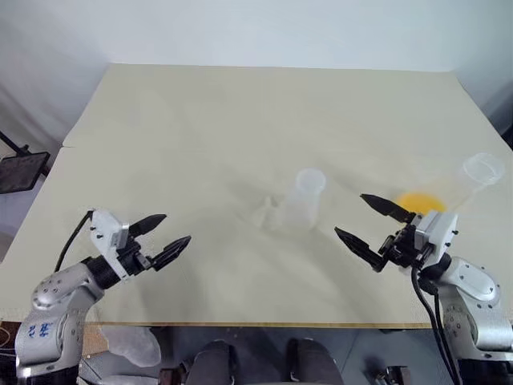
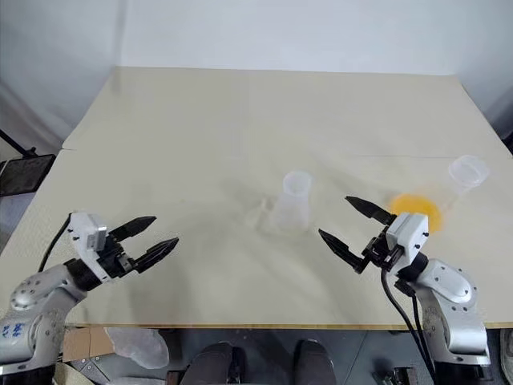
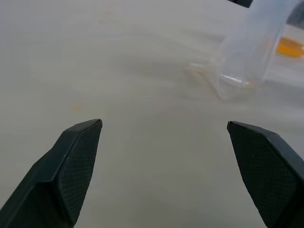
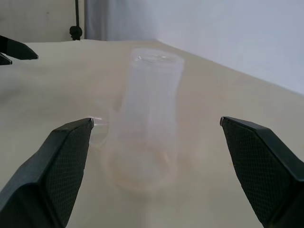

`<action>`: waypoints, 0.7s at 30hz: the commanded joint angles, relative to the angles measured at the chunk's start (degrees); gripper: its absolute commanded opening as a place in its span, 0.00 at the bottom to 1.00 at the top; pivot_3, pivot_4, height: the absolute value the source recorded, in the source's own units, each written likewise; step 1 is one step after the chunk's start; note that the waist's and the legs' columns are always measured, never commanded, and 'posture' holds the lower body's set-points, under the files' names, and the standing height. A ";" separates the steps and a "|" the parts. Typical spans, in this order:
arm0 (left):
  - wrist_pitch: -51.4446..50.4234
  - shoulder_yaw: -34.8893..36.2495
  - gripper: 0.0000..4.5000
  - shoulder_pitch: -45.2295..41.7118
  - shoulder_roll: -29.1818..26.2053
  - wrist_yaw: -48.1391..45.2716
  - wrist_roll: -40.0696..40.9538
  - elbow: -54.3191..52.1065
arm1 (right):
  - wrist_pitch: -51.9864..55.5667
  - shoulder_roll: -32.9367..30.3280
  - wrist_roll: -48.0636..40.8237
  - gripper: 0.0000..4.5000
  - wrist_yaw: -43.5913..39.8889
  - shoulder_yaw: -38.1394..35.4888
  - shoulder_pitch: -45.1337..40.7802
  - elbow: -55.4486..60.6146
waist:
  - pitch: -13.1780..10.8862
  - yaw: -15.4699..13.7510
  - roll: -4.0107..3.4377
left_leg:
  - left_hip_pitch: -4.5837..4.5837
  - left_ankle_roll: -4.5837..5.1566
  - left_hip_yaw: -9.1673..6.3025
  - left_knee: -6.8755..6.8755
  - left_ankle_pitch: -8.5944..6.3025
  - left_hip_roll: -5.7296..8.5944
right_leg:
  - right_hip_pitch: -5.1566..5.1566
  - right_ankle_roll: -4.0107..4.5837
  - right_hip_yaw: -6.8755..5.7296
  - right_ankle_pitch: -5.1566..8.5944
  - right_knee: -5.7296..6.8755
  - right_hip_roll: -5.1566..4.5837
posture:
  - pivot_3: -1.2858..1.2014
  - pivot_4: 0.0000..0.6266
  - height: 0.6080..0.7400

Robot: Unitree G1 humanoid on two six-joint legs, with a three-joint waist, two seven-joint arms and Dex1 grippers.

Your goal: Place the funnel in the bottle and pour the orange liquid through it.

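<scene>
The big worktop point(image 1: 240, 120) holds the bottle point(image 1: 303, 200) in the middle. It looks light and slippery, so grab its neck. The tiny funnel point(image 1: 266, 212) lies just beside it. The left gripper point(image 1: 164, 238) and right gripper point(image 1: 365, 223) are wide open, holding nothing.

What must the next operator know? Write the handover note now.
Left gripper: open, empty, over the table near its left front.
Right gripper: open, empty, facing the bottle.
The bottle stands mid-table; the faint funnel seems to lie beside it. The orange liquid sits in the larger flask at right.
Done: nothing visible. Left: seat funnel, pour.
</scene>
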State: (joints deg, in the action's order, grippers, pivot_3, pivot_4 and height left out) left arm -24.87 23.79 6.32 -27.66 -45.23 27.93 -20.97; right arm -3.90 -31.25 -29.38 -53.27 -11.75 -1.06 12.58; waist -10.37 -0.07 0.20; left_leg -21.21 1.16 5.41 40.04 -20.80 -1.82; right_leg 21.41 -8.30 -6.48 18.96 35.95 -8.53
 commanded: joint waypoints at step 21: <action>4.84 -30.14 1.00 -27.93 7.98 7.61 -13.00 15.98 | 0.20 -10.10 -0.84 1.00 -7.31 -12.07 13.56 1.83 | 0.05 -1.20 -0.06 | 0.02 0.02 0.20 0.01 0.01 0.13 | 0.01 -0.01 -0.01 -0.01 -0.06 0.12 | 0.52 0.24 1.00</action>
State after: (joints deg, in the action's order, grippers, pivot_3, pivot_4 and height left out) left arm -21.43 -5.54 -20.66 -19.90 -38.10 16.33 -5.90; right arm -3.55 -41.83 -28.63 -61.54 -21.36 12.27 11.60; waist -10.32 -1.26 0.14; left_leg -21.19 1.18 5.61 40.05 -20.80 -1.70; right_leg 21.42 -8.31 -6.49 18.95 35.89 -8.41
